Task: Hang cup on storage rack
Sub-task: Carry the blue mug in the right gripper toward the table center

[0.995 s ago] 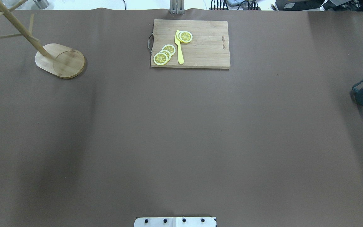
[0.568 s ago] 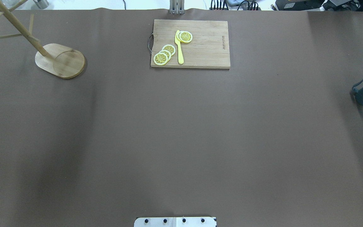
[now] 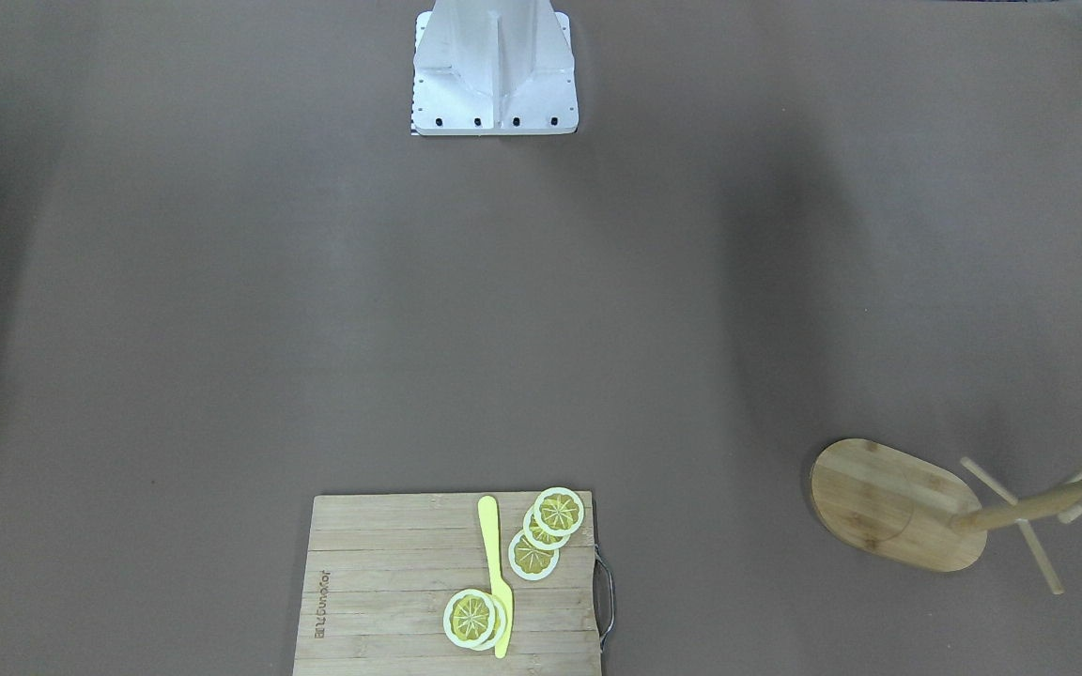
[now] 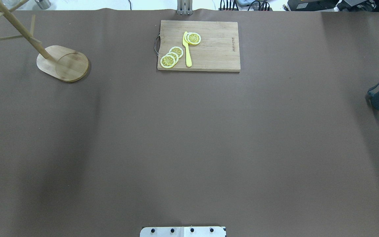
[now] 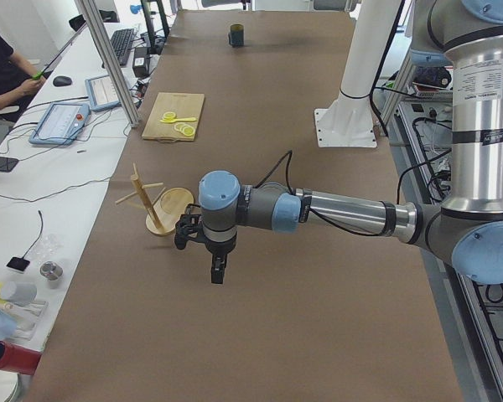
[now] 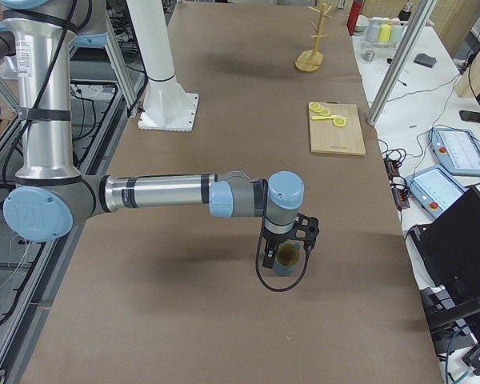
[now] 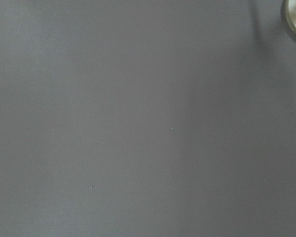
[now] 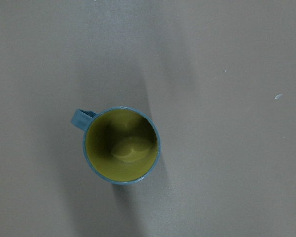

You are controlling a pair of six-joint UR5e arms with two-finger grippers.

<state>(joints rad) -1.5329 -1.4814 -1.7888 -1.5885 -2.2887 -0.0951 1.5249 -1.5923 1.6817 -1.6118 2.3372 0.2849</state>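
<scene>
Brown all over, my table (image 4: 189, 148) has the cup (image 8: 122, 146) standing upright at my right end. It is blue-grey outside and yellow-green inside, with a small loop handle. My right gripper (image 6: 288, 242) hangs over it. My left gripper (image 5: 217, 273) hangs near the storage rack (image 4: 67, 65), well apart from the cup. I cannot tell if my fingers are spread or pressed together.

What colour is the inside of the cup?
Yellow-green inside the cup; the right wrist-mounted view, looking straight down into it, shows it best.
</scene>
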